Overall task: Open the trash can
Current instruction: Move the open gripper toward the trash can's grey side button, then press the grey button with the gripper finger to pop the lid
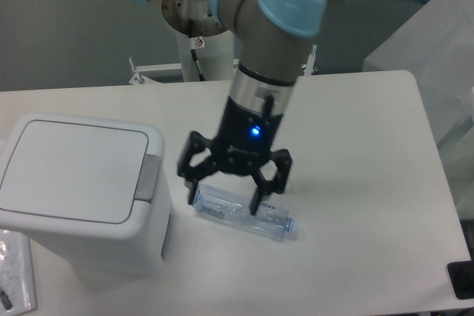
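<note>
Resting at the near left of the tabletop (370, 183), the trash can (81, 183) is lidded. The end effector (222, 194), fingers spread and empty, hovers above a clear bottle (278, 221). Press the grey tab (148, 177) squarely from above.

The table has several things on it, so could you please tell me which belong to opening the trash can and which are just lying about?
Belonging to the job:
- trash can, lid closed
- its grey push-button tab
- gripper, open, above the bottle

Just lying about:
- clear plastic bottle, on its side
- flat packet at the left table edge
</note>
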Tool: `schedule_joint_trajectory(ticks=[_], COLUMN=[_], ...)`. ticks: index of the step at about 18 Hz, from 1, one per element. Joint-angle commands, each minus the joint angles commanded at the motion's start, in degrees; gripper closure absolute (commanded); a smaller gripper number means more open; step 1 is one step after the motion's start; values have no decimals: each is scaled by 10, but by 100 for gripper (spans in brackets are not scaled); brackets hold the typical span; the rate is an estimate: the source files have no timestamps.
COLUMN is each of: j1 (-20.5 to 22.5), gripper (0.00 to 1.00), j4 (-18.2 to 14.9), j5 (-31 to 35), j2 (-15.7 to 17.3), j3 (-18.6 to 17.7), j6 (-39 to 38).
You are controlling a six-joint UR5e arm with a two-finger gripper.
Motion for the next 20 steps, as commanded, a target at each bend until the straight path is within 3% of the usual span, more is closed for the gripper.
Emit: schedule_joint_trajectory(ticks=[20], j1=[-25], gripper=[0], j4=[5], j5=[4], j2=[-21], j3=[-19], j6=[5])
